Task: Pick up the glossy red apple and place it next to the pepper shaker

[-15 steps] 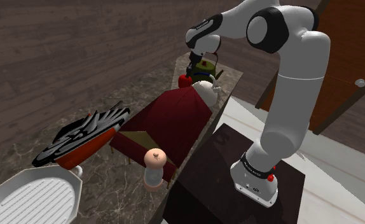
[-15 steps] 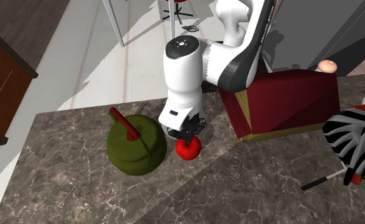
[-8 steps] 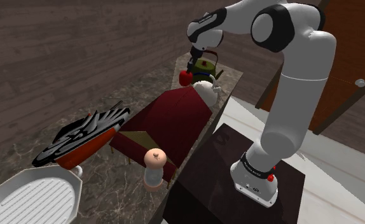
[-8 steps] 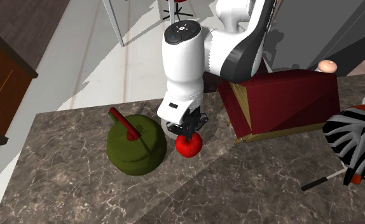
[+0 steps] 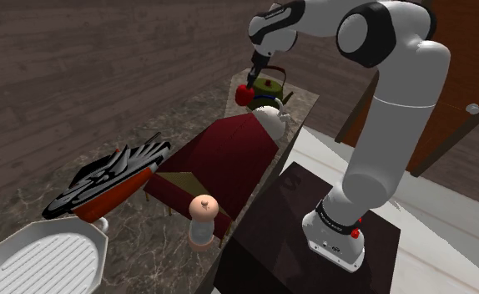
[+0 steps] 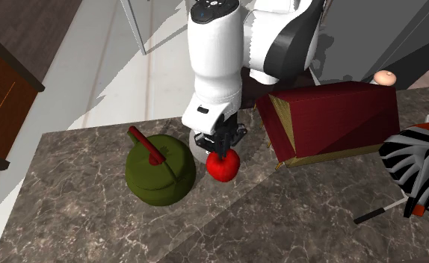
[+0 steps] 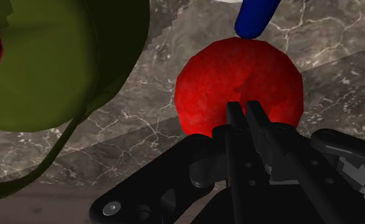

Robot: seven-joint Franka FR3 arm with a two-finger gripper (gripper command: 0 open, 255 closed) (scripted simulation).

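- Gripper (image 6: pixel 222 140) is pinching the very top of the apple (image 6: pixel 223 166), fingers nearly meeting. It looks like a grip at the stem, so the fruit dangles below.
- Apple hangs just beside the green kettle (image 6: pixel 158 170), seemingly clear of the tabletop (image 6: pixel 93 224).
- Pepper shaker (image 5: pixel 202 219) stands well away from the kettle, beyond the red box (image 6: pixel 332 119). Carrying high should clear that box.

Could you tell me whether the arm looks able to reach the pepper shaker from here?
Probably yes. The gripper holds the red apple above the counter, and the pepper shaker stands near the arm's stand; only the dark red box lies between, seemingly low enough to pass over.
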